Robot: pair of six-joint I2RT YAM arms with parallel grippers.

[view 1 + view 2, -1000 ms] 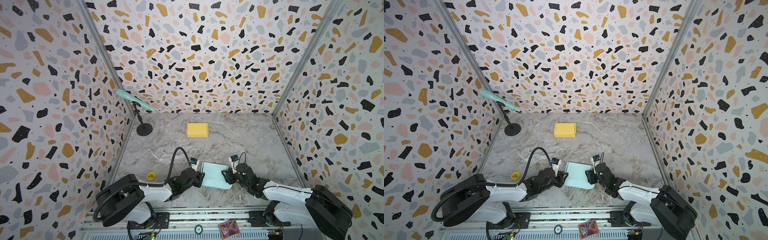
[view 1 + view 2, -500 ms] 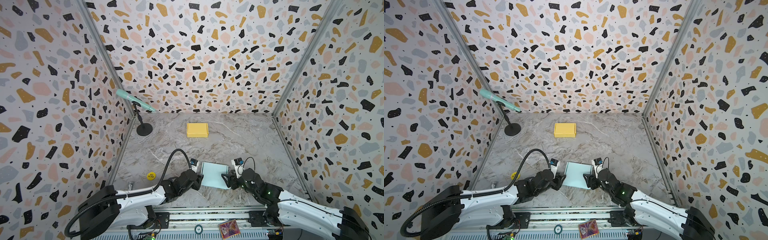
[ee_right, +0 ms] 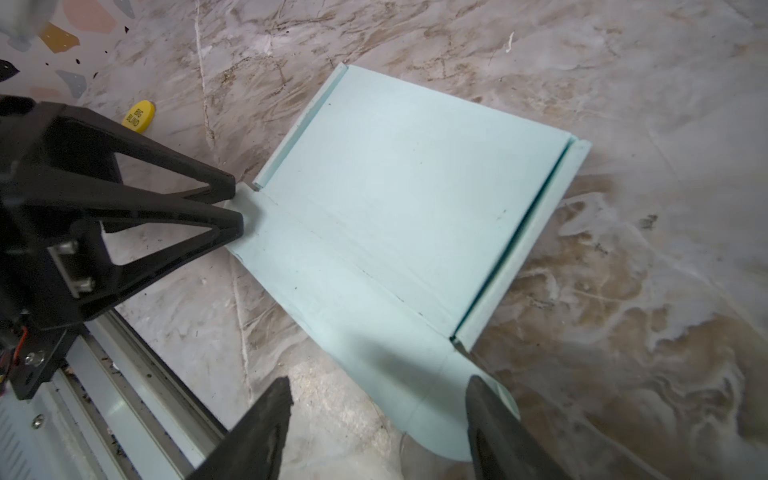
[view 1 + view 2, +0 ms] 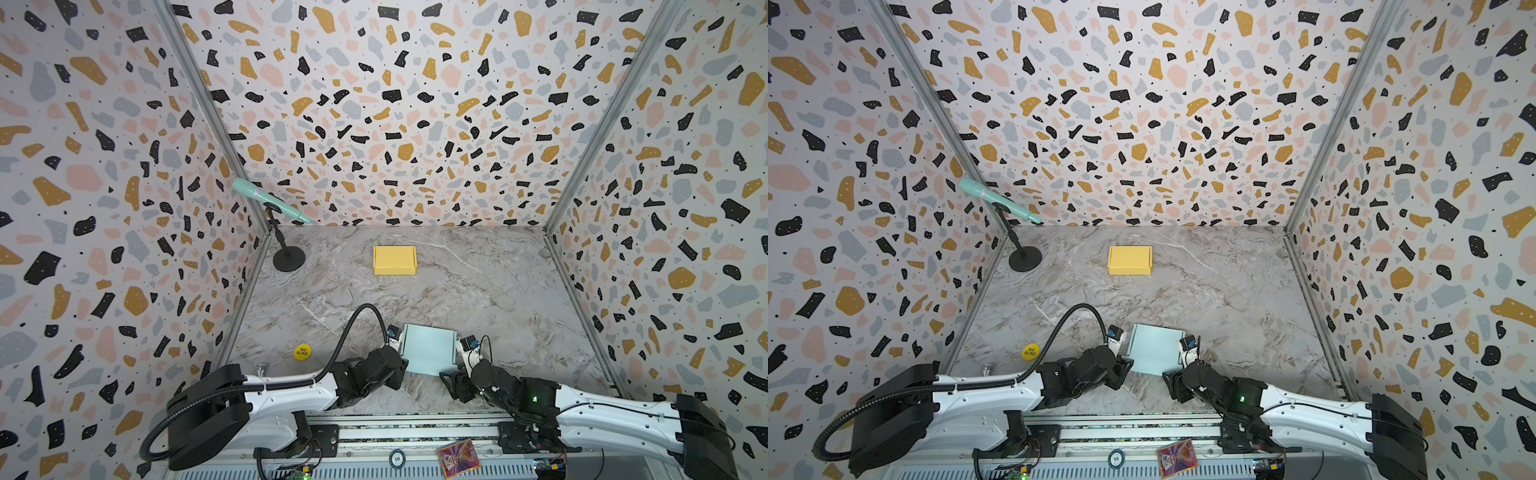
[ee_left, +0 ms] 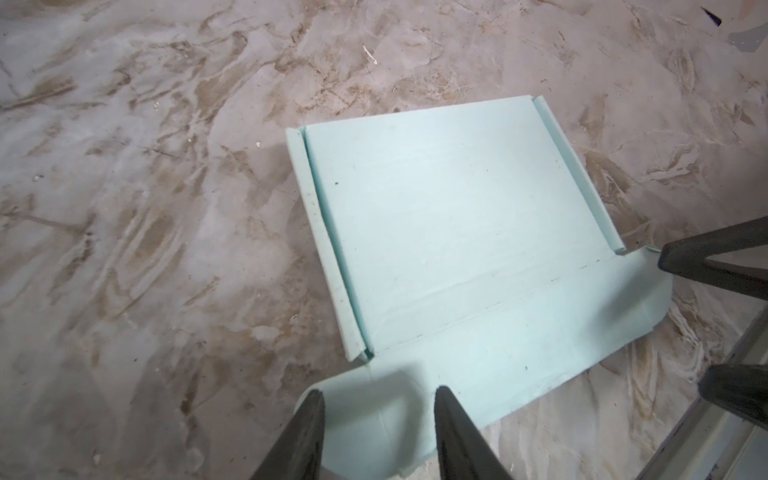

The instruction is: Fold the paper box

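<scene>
The left hand point(image 5: 377, 397) and right hand point(image 3: 378, 384) are released, each over one corner of the flap point(image 5: 519, 332) of the paper box point(image 4: 428, 347). I think they should pinch together and lift evenly.

Pale mint paper box point(image 4: 428, 351), yellow box point(image 4: 395, 260), grey-brown marbled worktop point(image 4: 490, 291), walls point(image 4: 415, 104) speckled pink, ochre, grey and black, mint microphone point(image 4: 266, 201) on black stand point(image 4: 289, 258), yellow disc point(image 4: 302, 352)

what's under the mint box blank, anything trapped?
Only the marble tabletop shows around the mint box blank. Its flat panel hides what lies directly beneath, so a thin trapped item cannot be ruled out.
</scene>
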